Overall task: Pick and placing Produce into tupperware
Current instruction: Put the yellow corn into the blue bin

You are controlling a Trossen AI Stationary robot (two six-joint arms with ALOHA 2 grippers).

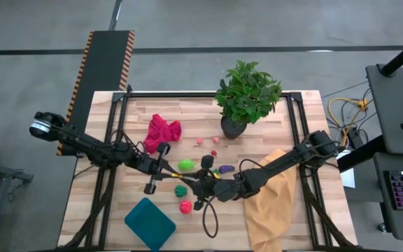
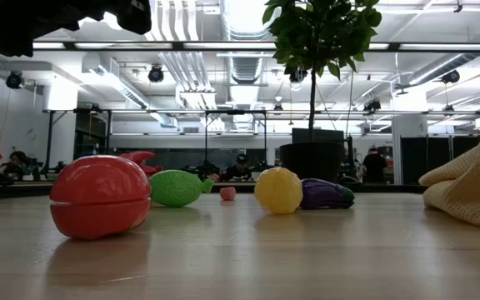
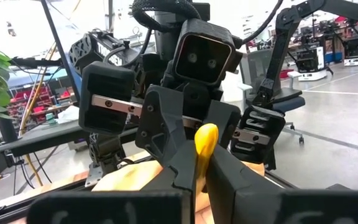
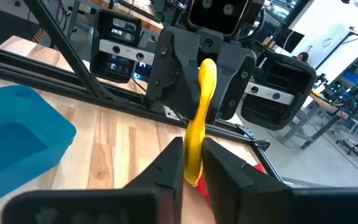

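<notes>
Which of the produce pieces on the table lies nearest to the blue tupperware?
The red piece: it lies closest to the tupperware, while the dark green piece and the bright green one sit farther off.

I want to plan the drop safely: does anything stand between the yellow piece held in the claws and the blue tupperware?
Nothing visible does. The left claw and right claw both grip the yellow piece above the table. The red piece and dark green piece lie low beside the way to the tupperware.
</notes>
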